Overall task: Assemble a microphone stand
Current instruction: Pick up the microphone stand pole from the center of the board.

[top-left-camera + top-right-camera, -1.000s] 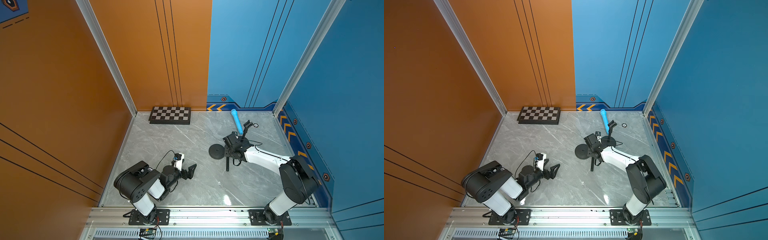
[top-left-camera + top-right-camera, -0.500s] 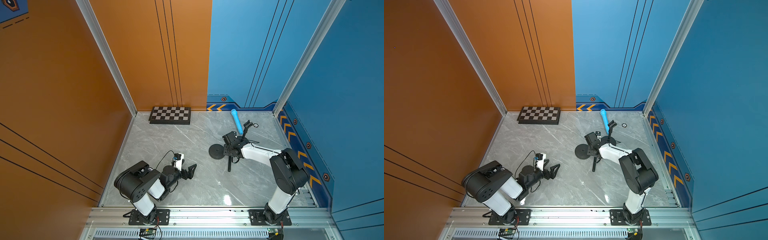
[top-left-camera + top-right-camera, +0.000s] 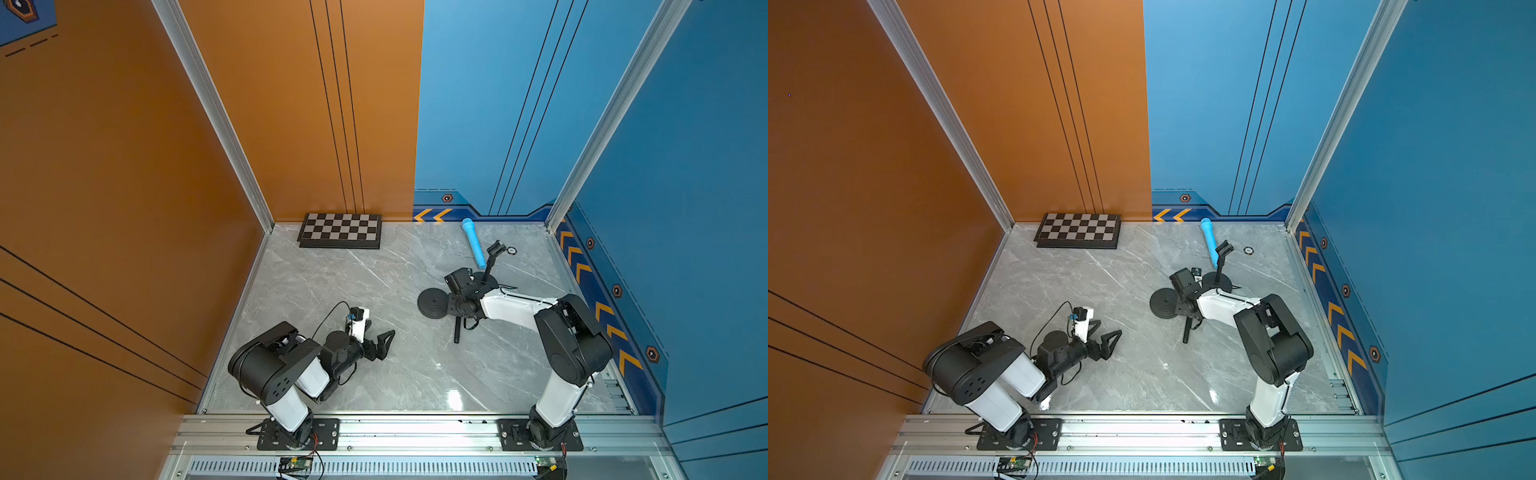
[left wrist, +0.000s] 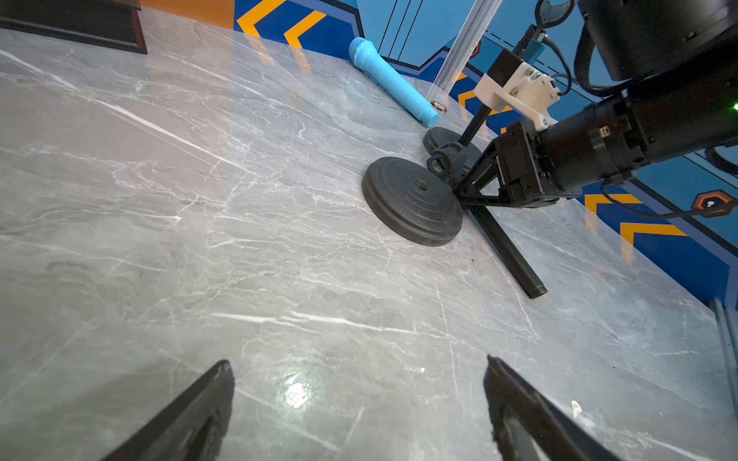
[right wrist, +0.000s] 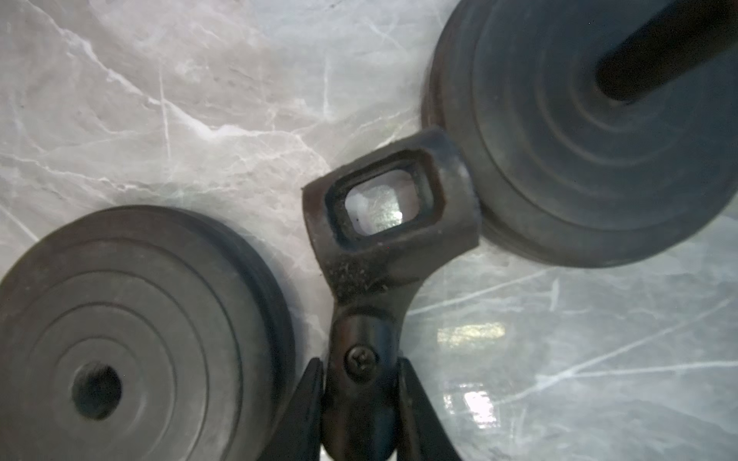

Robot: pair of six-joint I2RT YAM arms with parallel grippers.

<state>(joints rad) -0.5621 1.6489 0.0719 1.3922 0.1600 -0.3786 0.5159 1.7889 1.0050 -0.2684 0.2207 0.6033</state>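
Well apart from the loose round base (image 3: 432,304), on the robot's left, the left claw (image 3: 380,343) hangs low over the bench (image 3: 332,282) with its jaws wide and nothing between them. The loose base lies flat and its centre socket (image 5: 96,389) is empty; I judge that the task's pole must go there. Just beside that base, on its right, the loose pole (image 4: 507,251) lies on the bench. The right claw (image 5: 359,371) is closed narrow on it at the swivel joint just below the microphone clip (image 5: 383,259), with a finger pressed to each side. The grip sits at the very head of the pole, so the long free end will probably swing. It seems best to lift slowly, tip the pole upright and bring its foot end square over the socket before pressing down, perhaps with the left claw steadying the base. Further right of the loose base, a second base (image 5: 599,159) already carries an upright pole (image 3: 490,266), and its second clip (image 3: 496,248) is empty. The held clip is empty too, with the bench showing through it. The blue microphone (image 3: 473,243) lies farther from the loose base again, near the back wall, in no holder.
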